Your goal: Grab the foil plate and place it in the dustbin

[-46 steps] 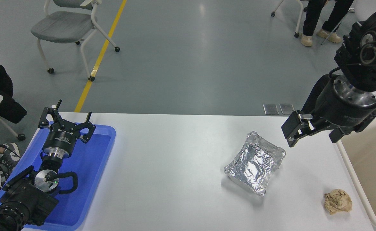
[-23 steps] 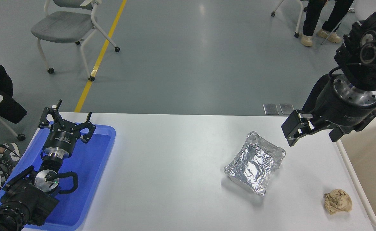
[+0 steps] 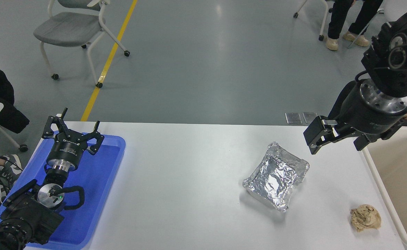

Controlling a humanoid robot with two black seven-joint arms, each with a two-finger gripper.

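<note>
The foil plate is a shiny, crinkled silver tray lying flat on the white table, right of centre. My right gripper hangs open and empty in the air just above and to the right of the plate's far corner, not touching it. The dustbin, cream-beige with a thick pale rim, stands at the table's right edge and is partly cut off by the picture. My left gripper is parked open over the blue tray at the lower left.
A shallow blue tray lies at the table's left end. A crumpled tan paper ball sits near the front right, beside the dustbin. A chair and a person's legs are on the floor beyond the table.
My right gripper has barely moved. The foil plate, the paper ball and the left arm have not moved.
</note>
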